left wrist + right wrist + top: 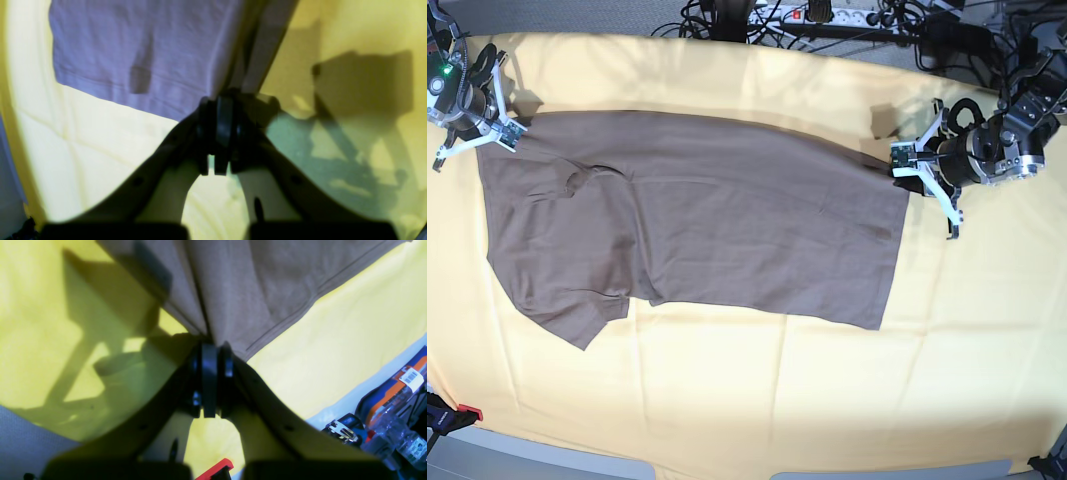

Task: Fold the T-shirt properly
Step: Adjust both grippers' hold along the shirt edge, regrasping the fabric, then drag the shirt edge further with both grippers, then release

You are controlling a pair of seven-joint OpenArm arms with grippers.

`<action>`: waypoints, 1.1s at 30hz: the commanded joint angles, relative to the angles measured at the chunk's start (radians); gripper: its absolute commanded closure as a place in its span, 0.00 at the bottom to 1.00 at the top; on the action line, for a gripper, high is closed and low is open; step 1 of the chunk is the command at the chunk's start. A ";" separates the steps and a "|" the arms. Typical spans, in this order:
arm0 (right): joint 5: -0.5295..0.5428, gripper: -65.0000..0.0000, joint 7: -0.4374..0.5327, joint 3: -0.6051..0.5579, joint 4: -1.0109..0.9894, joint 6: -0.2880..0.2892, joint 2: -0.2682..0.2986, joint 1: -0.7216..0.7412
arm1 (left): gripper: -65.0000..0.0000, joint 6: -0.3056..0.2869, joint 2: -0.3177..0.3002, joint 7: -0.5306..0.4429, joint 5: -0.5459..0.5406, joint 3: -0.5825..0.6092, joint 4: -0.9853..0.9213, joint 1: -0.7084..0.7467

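The plain taupe, thin soft short-sleeved T-shirt (697, 220) lies spread between my two pincers on the pale yellow cloth (757, 400). It looks light and limp, likely to sag and crease, so corners and stitched hems seem the best holds. My left gripper (220, 110) is pressed together on a hem corner; my right gripper (211, 350) pinches gathered fabric at the shoulder end.
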 commanded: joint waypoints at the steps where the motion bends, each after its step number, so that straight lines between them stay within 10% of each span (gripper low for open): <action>1: -0.012 1.00 -0.010 0.009 0.009 -0.007 0.021 0.003 | 1.00 -0.002 -0.029 -0.009 -0.013 -0.013 0.023 -0.020; 7: 0.005 1.00 -0.122 0.009 0.009 0.064 0.021 -0.001 | 1.00 -0.146 -0.101 -0.003 -0.077 -0.013 0.065 -0.022; 15: 0.206 1.00 -0.238 0.009 0.009 0.162 0.040 -0.001 | 1.00 -0.146 -0.188 -0.003 -0.170 -0.013 0.085 -0.021; 33: 0.198 1.00 -0.251 0.009 0.009 0.154 0.159 -0.142 | 1.00 -0.146 -0.329 0.091 -0.229 -0.013 0.216 0.159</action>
